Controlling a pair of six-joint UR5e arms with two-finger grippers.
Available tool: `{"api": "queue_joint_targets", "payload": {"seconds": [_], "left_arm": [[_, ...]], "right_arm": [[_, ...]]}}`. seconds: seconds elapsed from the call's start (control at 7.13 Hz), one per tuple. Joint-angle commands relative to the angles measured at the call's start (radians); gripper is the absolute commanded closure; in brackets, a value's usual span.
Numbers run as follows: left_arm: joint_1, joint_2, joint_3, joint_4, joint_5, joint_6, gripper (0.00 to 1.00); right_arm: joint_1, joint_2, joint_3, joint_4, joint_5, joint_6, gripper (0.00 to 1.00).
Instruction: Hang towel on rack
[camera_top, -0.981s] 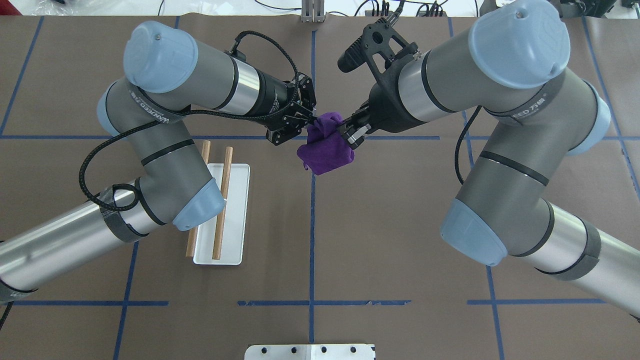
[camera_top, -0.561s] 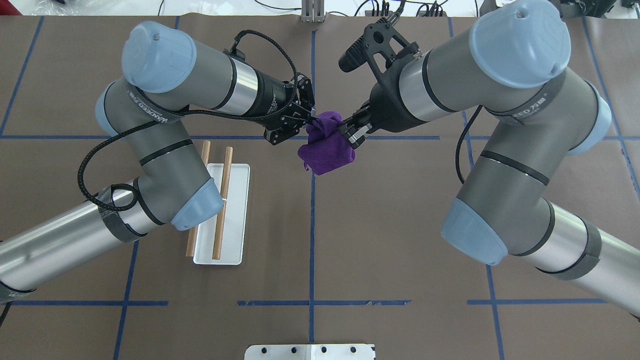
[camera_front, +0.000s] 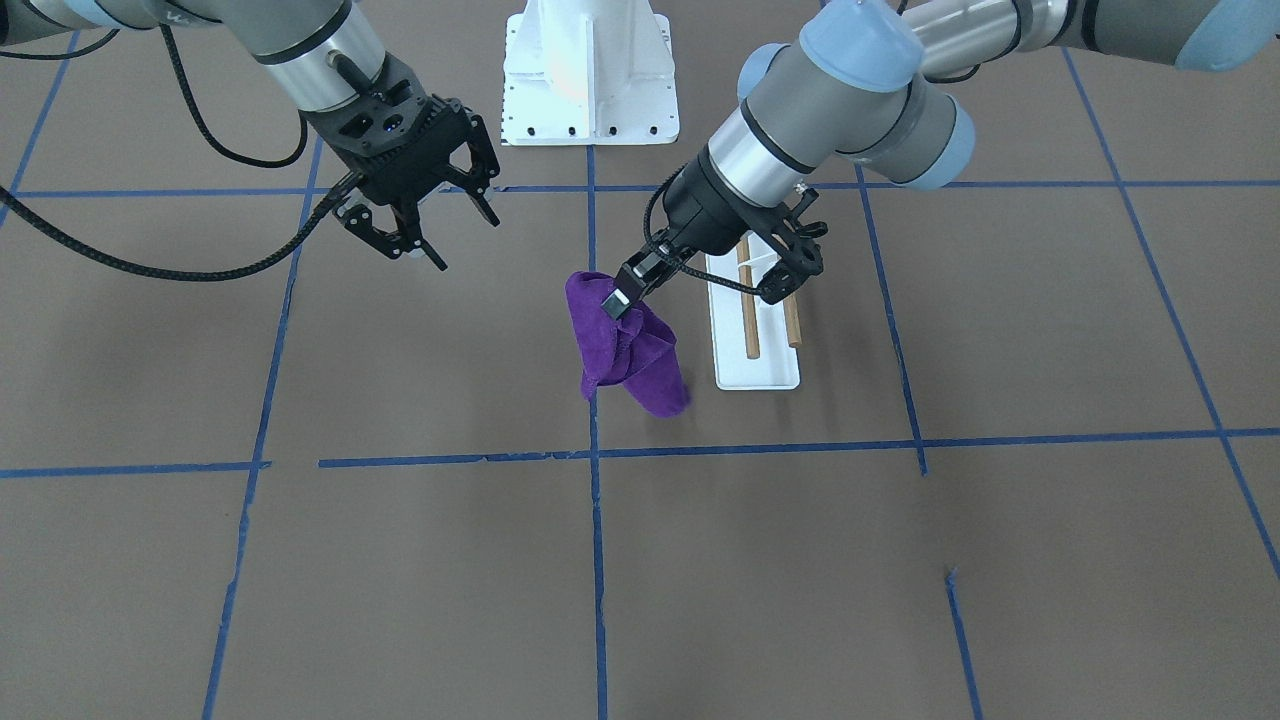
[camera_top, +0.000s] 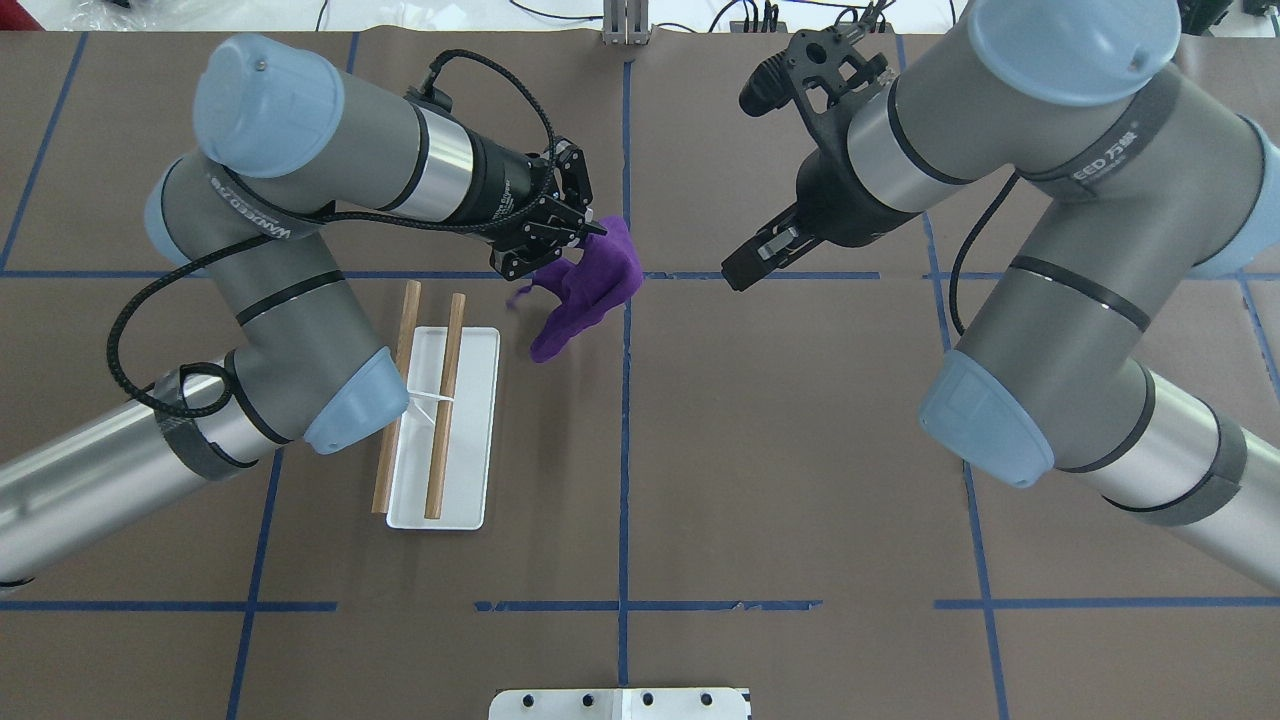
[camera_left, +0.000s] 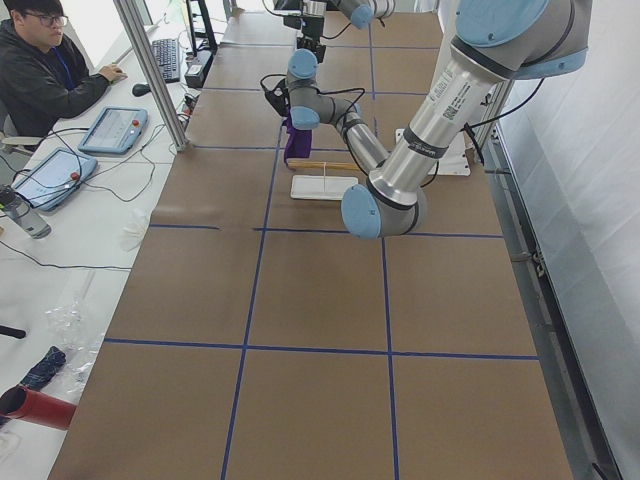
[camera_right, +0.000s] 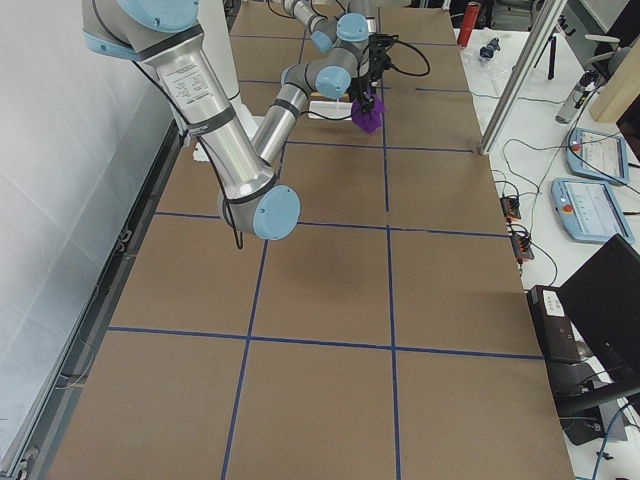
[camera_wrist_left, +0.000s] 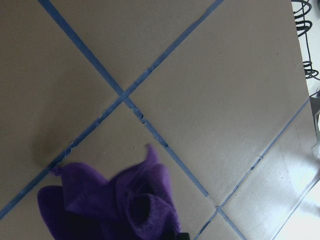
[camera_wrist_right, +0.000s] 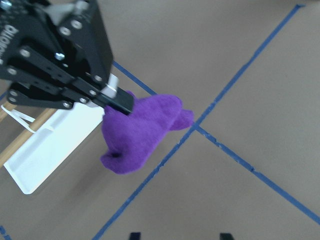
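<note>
The left gripper (camera_front: 615, 300) is clamped on the top edge of the purple towel (camera_front: 630, 360), its fingers pinched together on the cloth. The towel hangs straight below the fingertips in a bunched, folded drape; whether its lowest fold touches the brown table (camera_top: 800, 450) cannot be told.

The right gripper (camera_front: 430, 225) is held off to the far side of the towel, well apart from it, with its fingers spread and nothing between them. Its wrist view looks across at the left gripper and the hanging cloth.

The rack (camera_top: 470, 440) stands near the left gripper, on the side away from the right gripper and back toward the robot. It is close to the towel but not touching it. Its white base lies flat on the table and its two wooden bars (camera_top: 447, 400) run side by side above the base — both bare. In the overhead view the left arm's elbow covers part of the outer bar.
</note>
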Motion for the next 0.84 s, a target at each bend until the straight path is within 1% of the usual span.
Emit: {"api": "queue_joint_targets", "payload": {"seconds": [0.0, 0.14, 0.28, 0.42, 0.56, 0.7], "left_arm": [[-0.011, 0.109, -0.086, 0.003, -0.003, 0.097, 1.0], [-0.013, 0.158, -0.114, 0.008, -0.007, 0.151, 1.0], [-0.022, 0.212, -0.14, 0.006, -0.072, 0.236, 1.0], [-0.045, 0.287, -0.175, 0.006, -0.091, 0.324, 1.0], [-0.048, 0.36, -0.201, 0.005, -0.093, 0.407, 1.0], [-0.065, 0.393, -0.206, 0.003, -0.095, 0.465, 1.0]], "right_arm": [[0.053, -0.065, -0.018, -0.075, 0.039, -0.015, 0.0], [0.077, -0.089, -0.048, -0.077, 0.04, -0.06, 0.0], [0.109, -0.119, -0.097, -0.077, 0.04, -0.15, 0.0], [0.155, -0.146, -0.142, -0.078, 0.04, -0.26, 0.0], [0.206, -0.175, -0.174, -0.08, 0.04, -0.375, 0.0], [0.247, -0.198, -0.206, -0.078, 0.04, -0.463, 0.0]]}}
